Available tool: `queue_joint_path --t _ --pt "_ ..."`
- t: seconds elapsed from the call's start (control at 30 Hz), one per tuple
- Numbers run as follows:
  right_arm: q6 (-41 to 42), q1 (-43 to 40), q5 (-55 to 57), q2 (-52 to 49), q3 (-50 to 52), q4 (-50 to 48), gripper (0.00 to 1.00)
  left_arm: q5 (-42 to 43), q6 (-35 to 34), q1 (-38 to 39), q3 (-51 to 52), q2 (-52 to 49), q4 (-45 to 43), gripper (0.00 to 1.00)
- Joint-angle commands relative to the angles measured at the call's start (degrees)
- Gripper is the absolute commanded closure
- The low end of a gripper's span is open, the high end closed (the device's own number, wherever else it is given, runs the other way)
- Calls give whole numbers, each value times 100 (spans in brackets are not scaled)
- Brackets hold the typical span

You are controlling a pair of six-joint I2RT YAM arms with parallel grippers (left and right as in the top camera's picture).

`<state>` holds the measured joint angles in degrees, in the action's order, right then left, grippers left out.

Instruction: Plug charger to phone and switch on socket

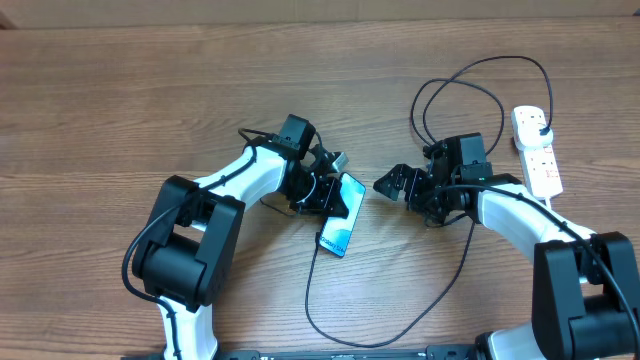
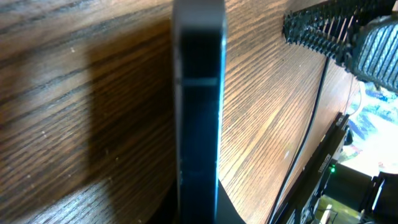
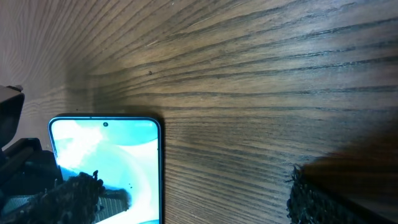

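The phone [image 1: 341,221] lies slanted at mid-table, its light blue screen up. My left gripper [image 1: 322,192] is shut on the phone's upper left edge. In the left wrist view the phone [image 2: 200,112] shows edge-on between the jaws [image 2: 199,214]. My right gripper [image 1: 393,184] is open and empty, just right of the phone. Its wrist view shows the phone's screen [image 3: 118,149] in front of the spread fingers [image 3: 193,199]. The charger cable [image 1: 330,325] runs from the phone's lower end in a loop to a black plug [image 1: 540,127] in the socket [image 1: 540,160]. I cannot tell whether the tip is seated in the phone.
The charger's slack makes a large loop [image 1: 470,75] behind the right arm, and another runs near the table's front edge. The cable also shows in the left wrist view [image 2: 309,134]. The socket's thick white cord runs past the right arm.
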<state>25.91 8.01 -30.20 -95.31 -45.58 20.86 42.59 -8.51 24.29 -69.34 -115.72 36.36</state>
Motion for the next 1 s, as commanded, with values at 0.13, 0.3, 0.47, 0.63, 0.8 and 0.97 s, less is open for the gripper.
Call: queue_joint_path --t 0.13,0.3,0.47,0.63,0.8,0.97 --pt "-7 -4 363 -48 48 28 0 -1152 -50 28 181 -127 -61 96" --pt "-7 -4 363 -48 48 28 0 -1172 -52 96 181 -127 -63 96" --pt "-7 -4 363 -48 48 28 0 -1172 -52 98 181 -127 -63 96" --pt "-4 -4 358 -48 48 26 0 -1172 -52 98 181 -127 -66 96" --pt "-4 -4 358 -48 48 26 0 -1217 -55 98 181 -127 -92 96" --pt "-7 -4 363 -48 48 -74 0 -1283 -79 98 181 -127 -173 96"
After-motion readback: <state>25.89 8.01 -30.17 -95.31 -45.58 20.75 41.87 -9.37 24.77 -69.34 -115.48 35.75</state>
